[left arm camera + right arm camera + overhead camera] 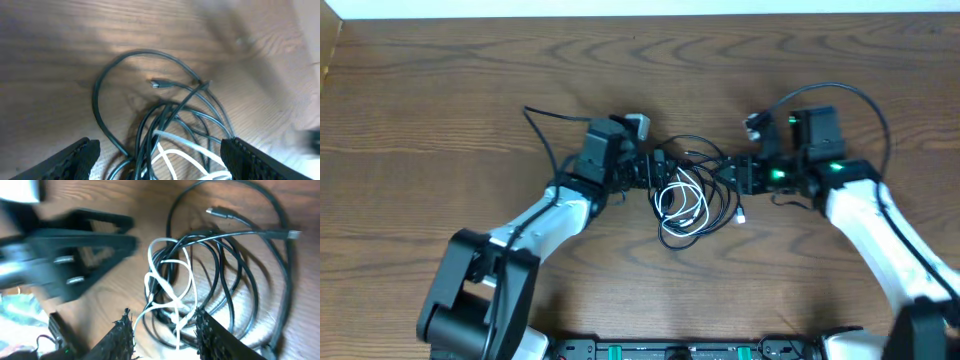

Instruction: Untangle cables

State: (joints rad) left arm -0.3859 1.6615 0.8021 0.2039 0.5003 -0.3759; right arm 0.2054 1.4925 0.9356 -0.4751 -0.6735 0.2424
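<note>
**Tangled cords heaped between two open claws on a wood-grain counter**

The counter [440,100] is brown wood with a strong wavy grain and a matte face. At the centre of the overhead view lies the knot of cables [692,195]: several thin, glossy black cords [235,280] in loose overlapping oval loops, and one thin white cord [170,275] threaded through them in tighter curls. The white cord sits toward the lower left of the heap, and the black loops spread wider around it. One black loop [100,95] arcs out alone across bare wood in the left wrist view, and a small dark plug end [160,84] lies inside that arc. In the right wrist view the same slim plug [220,212] rests near the top of the frame, with a squarer tip [292,234] at the far right.

The left claw [160,160] stands wide open, its ribbed black fingers [80,155] at the lower corners of its frame, with the heap between them. The right claw [165,330] is parted more narrowly, its rough-edged black fingers [125,335] straddling the white cord without pinching it. From above, the two claws face each other across the bundle.
</note>
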